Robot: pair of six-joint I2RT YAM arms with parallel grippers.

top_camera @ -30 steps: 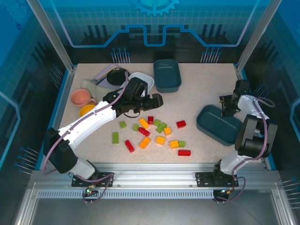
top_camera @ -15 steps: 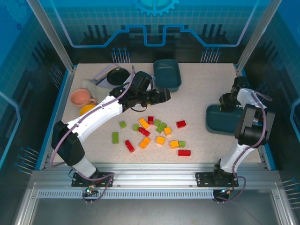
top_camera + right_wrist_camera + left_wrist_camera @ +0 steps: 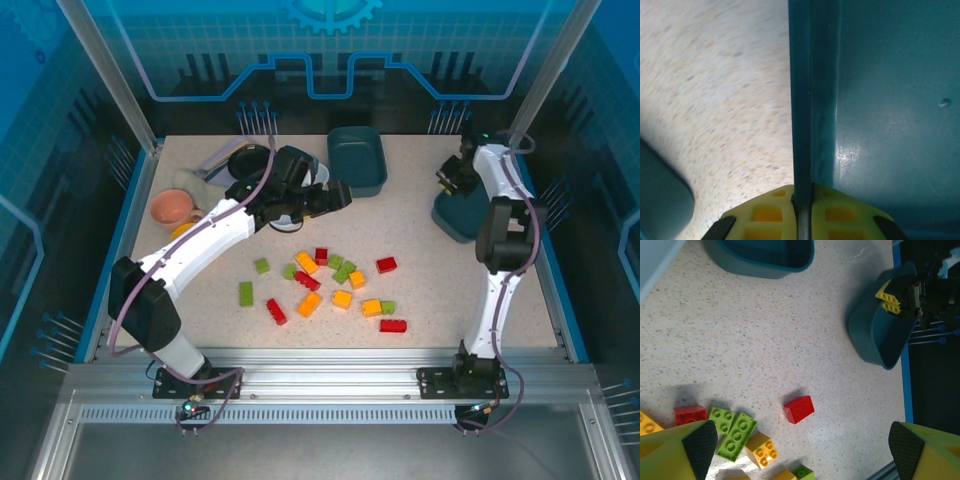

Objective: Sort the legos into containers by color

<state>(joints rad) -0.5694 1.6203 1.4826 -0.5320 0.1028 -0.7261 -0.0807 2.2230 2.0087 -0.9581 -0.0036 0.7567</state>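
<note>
Legos (image 3: 330, 280) were scattered at the middle of the table (image 3: 430, 300), well left of the teal tray (image 3: 458, 212), whose wall was clamped in the shut right end effector (image 3: 802, 200). The left end effector (image 3: 338, 194), spread wide open, was judged nearer the legos, just beyond them. The clamp was shown by the right wrist view, the tray's tilt by the left.

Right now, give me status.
Left gripper open, empty. Right gripper shut on teal tray rim. Legos loose on table. Left arm covers white tray.
</note>
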